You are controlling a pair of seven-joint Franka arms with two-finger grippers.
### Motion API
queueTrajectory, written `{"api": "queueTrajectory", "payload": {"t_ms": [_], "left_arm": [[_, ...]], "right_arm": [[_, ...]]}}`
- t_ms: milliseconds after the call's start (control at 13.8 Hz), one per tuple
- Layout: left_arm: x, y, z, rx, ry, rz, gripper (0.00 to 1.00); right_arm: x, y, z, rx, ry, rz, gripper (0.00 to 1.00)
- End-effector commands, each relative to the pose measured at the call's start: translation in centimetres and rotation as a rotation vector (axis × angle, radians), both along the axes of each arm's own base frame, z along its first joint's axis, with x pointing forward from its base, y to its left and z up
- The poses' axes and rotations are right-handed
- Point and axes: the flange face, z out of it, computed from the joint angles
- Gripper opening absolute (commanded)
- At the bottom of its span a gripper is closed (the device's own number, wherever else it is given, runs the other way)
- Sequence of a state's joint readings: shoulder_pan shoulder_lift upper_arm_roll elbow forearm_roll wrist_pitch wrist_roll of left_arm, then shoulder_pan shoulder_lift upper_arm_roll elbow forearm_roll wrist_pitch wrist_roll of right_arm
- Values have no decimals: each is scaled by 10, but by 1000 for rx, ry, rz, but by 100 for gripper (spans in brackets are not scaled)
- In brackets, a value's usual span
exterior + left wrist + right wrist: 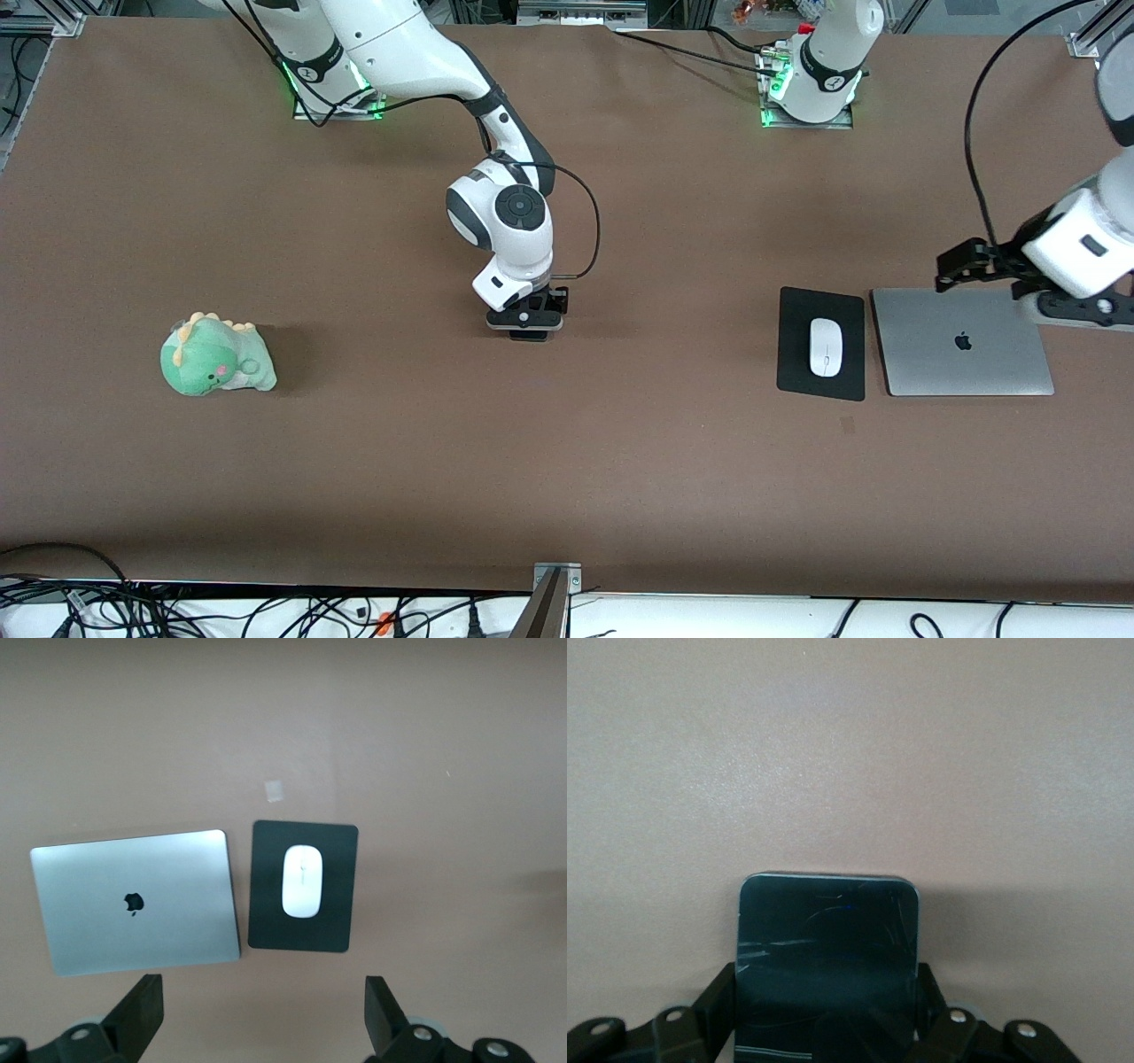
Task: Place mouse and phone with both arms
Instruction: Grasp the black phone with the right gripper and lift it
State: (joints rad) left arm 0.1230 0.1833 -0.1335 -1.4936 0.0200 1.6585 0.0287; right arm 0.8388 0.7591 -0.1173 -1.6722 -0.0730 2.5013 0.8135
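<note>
The white mouse (pixel 825 346) lies on a black mouse pad (pixel 819 383) toward the left arm's end of the table; it also shows in the left wrist view (pixel 302 881). My left gripper (pixel 957 266) hangs open and empty over the table beside the laptop; its fingers (pixel 142 1010) stand wide apart. My right gripper (pixel 527 328) is low at the table's middle, shut on the black phone (pixel 828 930), with a finger against each long edge. In the front view the phone (pixel 530 337) barely shows under the gripper.
A closed silver laptop (pixel 966 341) lies beside the mouse pad, toward the left arm's end. A green dinosaur plush (pixel 215 356) sits toward the right arm's end. Cables run along the table's near edge.
</note>
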Motion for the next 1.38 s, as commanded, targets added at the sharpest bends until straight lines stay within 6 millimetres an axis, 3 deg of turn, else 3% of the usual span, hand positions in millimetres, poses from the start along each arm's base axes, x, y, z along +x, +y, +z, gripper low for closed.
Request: {"api": "queueTrajectory", "payload": {"t_ms": [0, 290, 507, 797, 1014, 1159, 1304], "left_arm": [[-23, 18, 16, -24, -19, 43, 100], [-59, 15, 26, -3, -44, 34, 100], [-72, 6, 36, -2, -9, 25, 100], [-82, 7, 42, -15, 43, -8, 100], [-77, 13, 39, -18, 28, -17, 100], [-79, 14, 43, -16, 19, -17, 100], [-97, 9, 69, -8, -26, -18, 100]], "right_arm": [[18, -14, 9, -54, 41, 27, 16], [75, -55, 54, -29, 160, 89, 15], [108, -110, 75, 13, 182, 134, 14], [128, -201, 91, 33, 173, 51, 12], [121, -257, 88, 44, 118, 1, 12], [108, -285, 74, 39, 69, -7, 12], [93, -307, 51, 30, 20, 11, 12]]}}
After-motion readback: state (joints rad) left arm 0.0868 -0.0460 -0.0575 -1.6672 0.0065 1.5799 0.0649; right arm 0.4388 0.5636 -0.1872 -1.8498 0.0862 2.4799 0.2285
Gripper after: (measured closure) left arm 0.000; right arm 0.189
